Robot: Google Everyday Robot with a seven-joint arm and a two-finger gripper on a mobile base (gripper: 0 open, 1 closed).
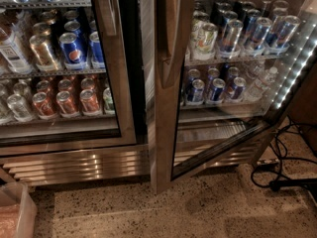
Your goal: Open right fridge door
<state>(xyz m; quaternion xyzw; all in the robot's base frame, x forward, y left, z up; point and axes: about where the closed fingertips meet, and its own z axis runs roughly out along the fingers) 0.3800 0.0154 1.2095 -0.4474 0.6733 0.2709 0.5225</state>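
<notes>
A speckled beige terrazzo floor (148, 212) ran along the near side, with a ribbed steel grille (74, 165) across the fridge's base. A translucent plastic bin (17, 209) sat at the near left, and black cables (277, 167) lay on the floor at the right.

The tall steel-framed glass right fridge door (166, 133) stood partly open. Its long axis was upright. Its handle edge lay near the middle and its bottom edge slanted back to the far right. Its bowed steel handle (173, 38) ran vertically. The matching left door (119, 83) was closed over blue Pepsi cans (73, 48). A white light strip (292, 71) glowed on the right inner wall.

The gripper lay outside the camera view, so I cannot tell its state.
</notes>
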